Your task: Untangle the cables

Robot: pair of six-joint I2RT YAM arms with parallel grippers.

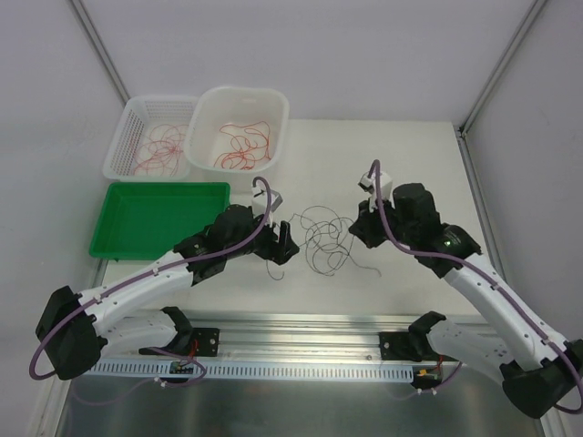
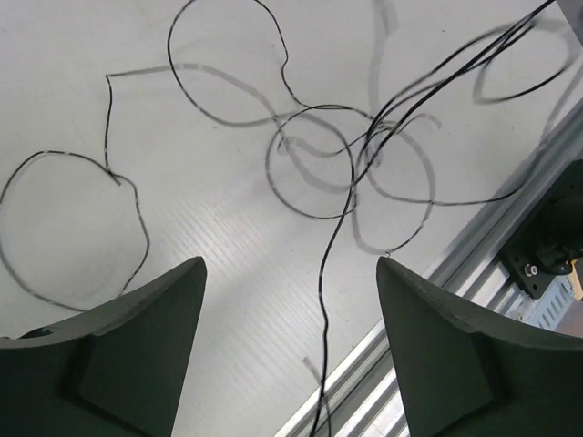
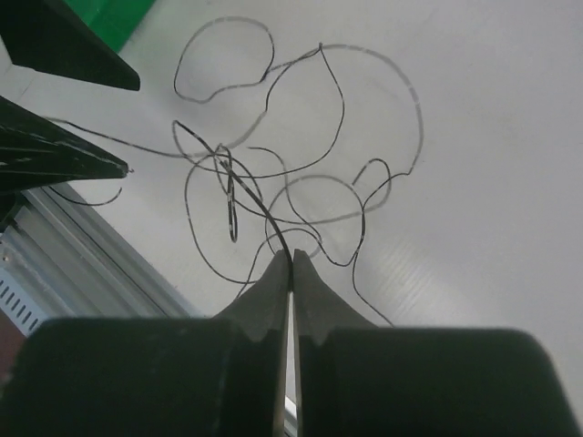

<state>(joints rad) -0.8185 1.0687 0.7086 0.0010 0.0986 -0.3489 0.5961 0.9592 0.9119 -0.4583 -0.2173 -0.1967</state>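
A tangle of thin black cables (image 1: pixel 322 238) lies on the white table between the two arms. My left gripper (image 1: pixel 282 248) sits at the tangle's left edge. In the left wrist view it (image 2: pixel 291 261) is open, and one black strand (image 2: pixel 321 300) runs loose between its fingers (image 2: pixel 155 337) towards the table's front edge. My right gripper (image 1: pixel 357 229) is at the tangle's right edge. In the right wrist view it (image 3: pixel 291 255) is shut on a black cable (image 3: pixel 248 191) that rises from the knot (image 3: pixel 228 168) to its tips. Red and orange cables (image 1: pixel 241 144) lie in the bins.
At the back left stand a white mesh basket (image 1: pixel 127 123) and a white tub (image 1: pixel 273 105), both holding red wires. A green tray (image 1: pixel 159 223) lies in front of them. An aluminium rail (image 1: pixel 301 341) runs along the table's near edge.
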